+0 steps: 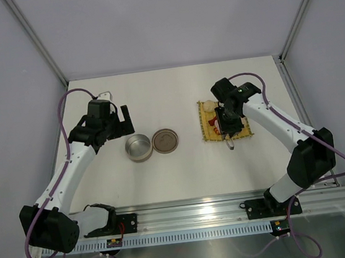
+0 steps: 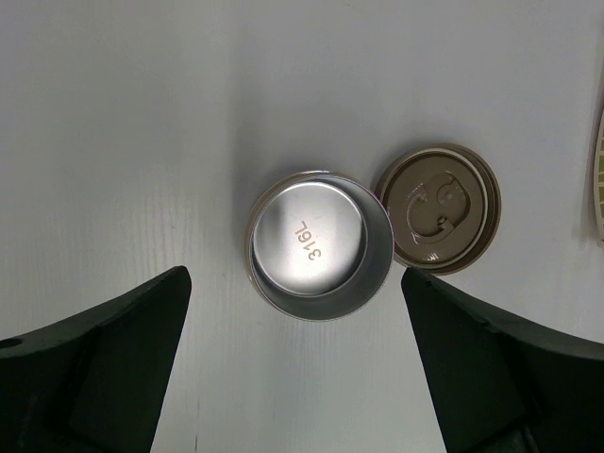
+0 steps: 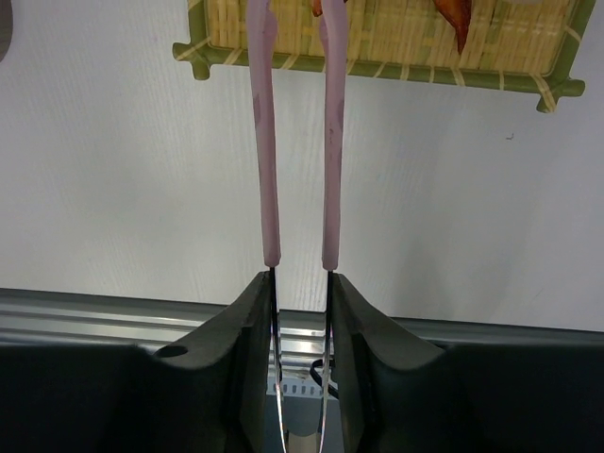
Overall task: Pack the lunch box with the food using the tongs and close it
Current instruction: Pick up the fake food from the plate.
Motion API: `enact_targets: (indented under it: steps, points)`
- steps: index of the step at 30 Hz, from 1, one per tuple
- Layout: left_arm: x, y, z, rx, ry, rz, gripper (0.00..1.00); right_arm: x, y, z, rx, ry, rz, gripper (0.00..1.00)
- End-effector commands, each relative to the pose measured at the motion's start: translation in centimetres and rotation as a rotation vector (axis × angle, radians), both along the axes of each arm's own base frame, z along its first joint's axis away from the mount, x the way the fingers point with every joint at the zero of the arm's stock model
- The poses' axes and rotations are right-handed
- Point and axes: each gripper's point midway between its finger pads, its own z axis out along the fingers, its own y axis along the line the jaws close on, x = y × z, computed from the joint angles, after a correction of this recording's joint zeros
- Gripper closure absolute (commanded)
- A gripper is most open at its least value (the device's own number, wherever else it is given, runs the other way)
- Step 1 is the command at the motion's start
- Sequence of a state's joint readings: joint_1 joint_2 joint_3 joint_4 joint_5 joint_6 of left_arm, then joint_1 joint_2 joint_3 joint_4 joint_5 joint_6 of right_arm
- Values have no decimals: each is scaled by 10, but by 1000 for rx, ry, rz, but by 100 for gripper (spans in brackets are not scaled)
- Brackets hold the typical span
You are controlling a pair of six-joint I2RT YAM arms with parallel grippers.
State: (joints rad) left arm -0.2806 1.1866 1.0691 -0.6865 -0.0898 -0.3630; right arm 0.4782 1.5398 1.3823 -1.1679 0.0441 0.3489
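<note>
Tongs (image 3: 267, 142) inside right claw (image 3: 300, 283), tips over mat (image 3: 406, 38)

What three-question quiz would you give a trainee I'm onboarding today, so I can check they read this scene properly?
1. True or false: the flat round brownish lid sits on the small round silver metal tin.
2. The right gripper holds: A) slim pale tongs, B) the lid, C) nothing.
3. What is inside the tin?
Key: 1 false, it lies beside the tin; 2 A; 3 nothing, it is empty.
</note>
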Motion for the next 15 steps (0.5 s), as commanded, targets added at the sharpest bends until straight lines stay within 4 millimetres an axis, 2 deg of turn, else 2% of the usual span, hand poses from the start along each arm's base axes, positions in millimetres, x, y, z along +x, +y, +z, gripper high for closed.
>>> enact_targets:
  steps: [1, 4, 15]
  points:
    - [4, -3, 8, -8, -45, -12, 1, 19, 2, 5, 2, -54, 13, 65]
    - [4, -1, 7, -4, -41, -8, 1, 21, 3, -3, -3, -36, 23, 61]
    - [3, 0, 6, 6, -39, -3, 1, 26, 3, -27, -12, 12, 35, 59]
